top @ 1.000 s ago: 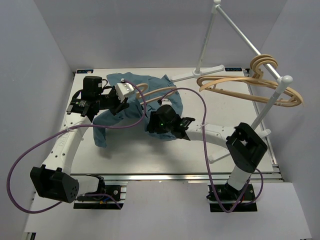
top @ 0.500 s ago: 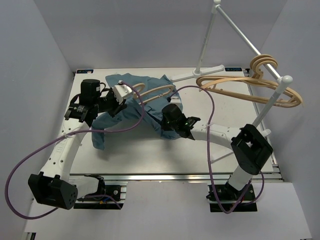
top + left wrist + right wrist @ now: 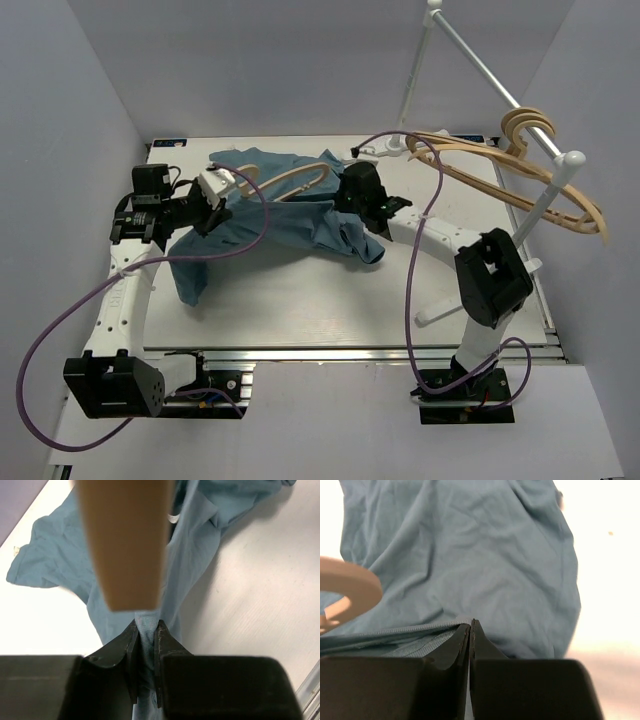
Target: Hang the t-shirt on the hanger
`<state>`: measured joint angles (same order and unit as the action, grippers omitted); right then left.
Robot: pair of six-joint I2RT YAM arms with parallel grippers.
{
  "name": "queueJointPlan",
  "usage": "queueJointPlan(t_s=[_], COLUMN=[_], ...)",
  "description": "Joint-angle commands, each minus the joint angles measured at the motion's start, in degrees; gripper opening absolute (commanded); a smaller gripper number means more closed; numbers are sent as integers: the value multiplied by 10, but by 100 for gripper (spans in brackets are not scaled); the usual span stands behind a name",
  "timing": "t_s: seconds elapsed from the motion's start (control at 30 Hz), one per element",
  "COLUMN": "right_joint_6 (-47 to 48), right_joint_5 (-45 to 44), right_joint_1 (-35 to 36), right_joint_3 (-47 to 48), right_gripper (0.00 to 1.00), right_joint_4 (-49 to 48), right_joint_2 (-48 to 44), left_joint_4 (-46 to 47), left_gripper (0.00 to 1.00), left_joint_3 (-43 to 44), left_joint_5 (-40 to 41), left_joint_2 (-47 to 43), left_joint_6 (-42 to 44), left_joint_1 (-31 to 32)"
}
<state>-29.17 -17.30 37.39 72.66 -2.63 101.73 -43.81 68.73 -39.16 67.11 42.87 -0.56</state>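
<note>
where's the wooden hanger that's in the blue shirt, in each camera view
Top external: the hanger is upper middle, lying partly inside the t-shirt.
Left wrist: a blurred tan bar hanging down from the top edge, close to the lens.
Right wrist: a tan curve at the left edge.
Shared landmark: the blue t-shirt, seen in all three views.
</note>
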Motion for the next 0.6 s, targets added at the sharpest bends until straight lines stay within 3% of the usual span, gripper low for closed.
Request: queueJointPlan(t_s=[0.0,0.33,0.57], right_joint_6=[50,100,116], right_joint_5=[-51,-11,5], right_joint_1=[-23,-42,-63], right_joint_3=[47,119,88], right_gripper=[0,0,0], right_joint_4=[0,-32,-45], right_joint_2=[35,85,27], left_joint_4=[-28,-65,-61], left_gripper=[0,0,0], left_joint_3=[15,8,-24], left_joint_5=[-36,-88,-34], left_joint_2=[-15,-29,-23], left_joint_6=[36,79,72], left_joint_1=[-32,-45,-44])
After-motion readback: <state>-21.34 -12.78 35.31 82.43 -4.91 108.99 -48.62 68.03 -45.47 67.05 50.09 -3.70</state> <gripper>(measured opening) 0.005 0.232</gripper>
